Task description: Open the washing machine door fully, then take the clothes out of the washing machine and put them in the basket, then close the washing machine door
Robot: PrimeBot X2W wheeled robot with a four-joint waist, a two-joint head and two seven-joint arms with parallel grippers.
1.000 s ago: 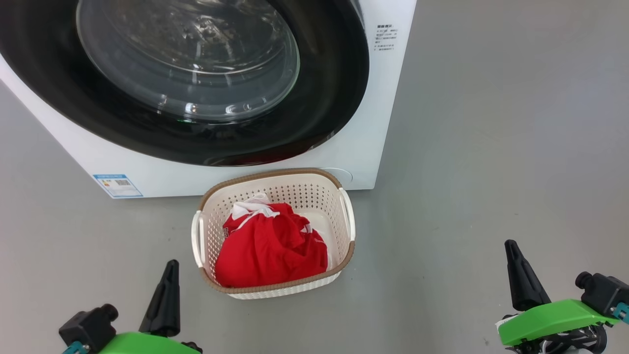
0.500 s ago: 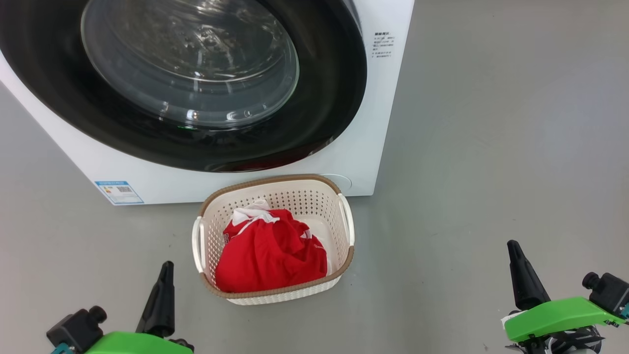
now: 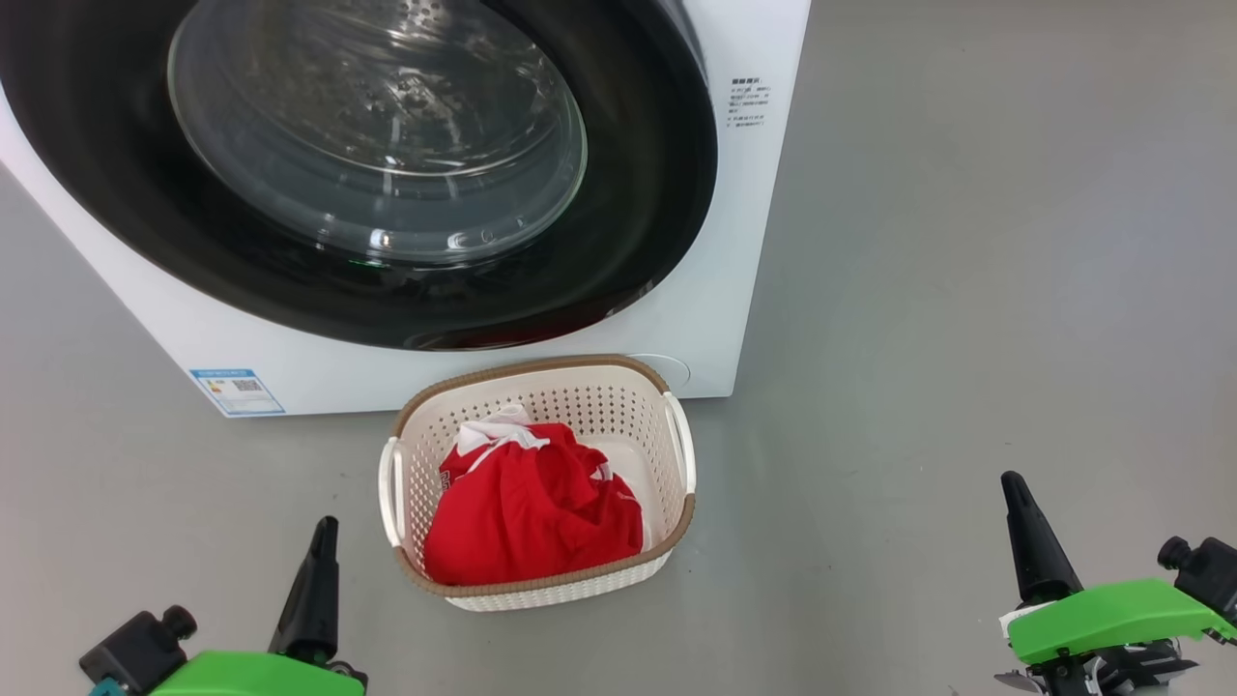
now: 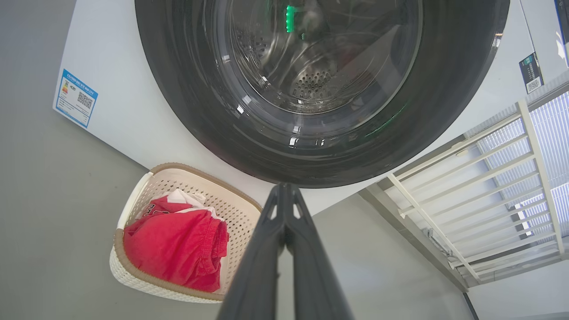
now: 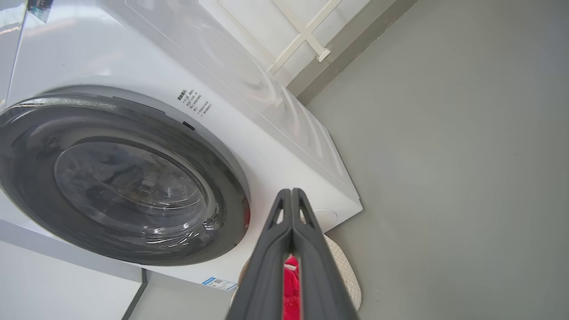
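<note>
A: What are the tools doing?

B: Both are sitting pinched shut, holding nothing. The left tool (image 3: 327, 530) is hanging low, just left of the basket and apart from it. Its two dark fingers are pressing together and pointing up toward the machine. The right tool (image 3: 1013, 483) is doing the same well off to the right, over bare floor (image 3: 966, 290).

A: And the arms behind them?

B: They are lying low, one at each bottom corner of the head view, with green wrist covers (image 3: 1102, 614) showing. Neither is reaching for anything. It is looking like a rest pose.

A: Where are the clothes?

B: The red clothes (image 3: 532, 512) are lying bunched in the basket (image 3: 541, 370). The basket is standing on the floor just in front of the washing machine (image 3: 754, 242), below the door.

A: So which step are we in?

B: I am judging the last one as done, or nearly so. The washing machine door (image 3: 643, 193) is appearing to sit flat against the front. Through the glass (image 3: 377, 126) the drum (image 4: 311, 82) is looking empty, though reflections are making that hard to swear to.

A: What is the next move asking for?

B: Probably nothing but checking that the door is catching, which I am not able to tell from here. If it is not, that is calling for a straight push on the door with a closed tool, steering clear of the basket.
</note>
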